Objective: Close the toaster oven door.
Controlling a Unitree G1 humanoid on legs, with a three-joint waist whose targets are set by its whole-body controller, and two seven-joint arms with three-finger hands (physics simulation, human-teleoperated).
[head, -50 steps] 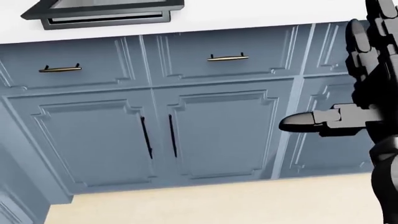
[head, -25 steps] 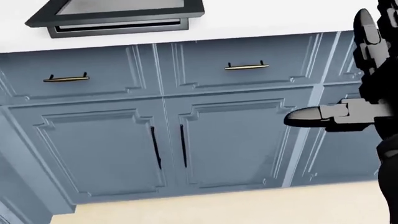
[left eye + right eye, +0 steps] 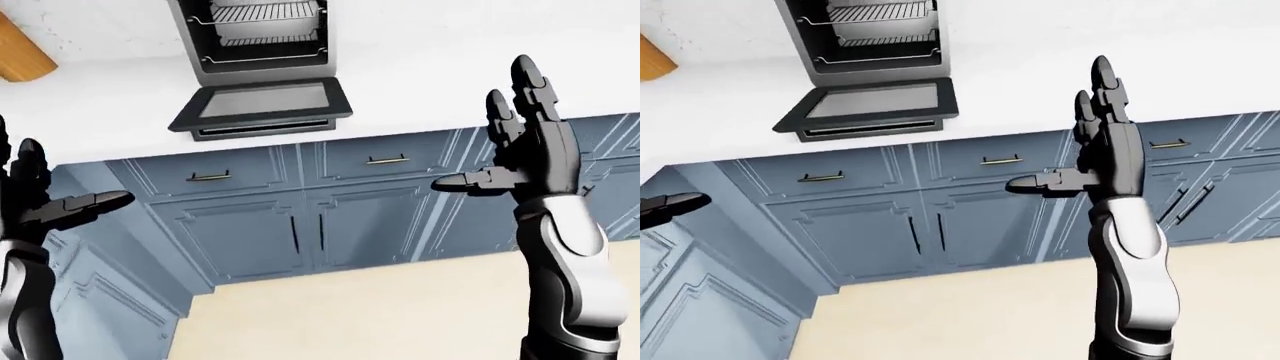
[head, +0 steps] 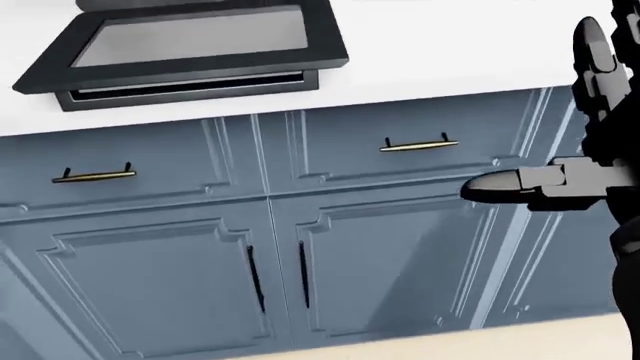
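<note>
Toaster oven door (image 3: pixel 262 105) hangs flat over the tabletop (image 3: pixel 450 67) edge, both hands released (left hand (image 3: pixel 40 202), right hand (image 3: pixel 530 150) well short): step closer, lift from underneath.

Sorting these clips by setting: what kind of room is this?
A simulated kitchen, most likely: a toaster oven with its door down on a white counter, above blue cabinets.
</note>
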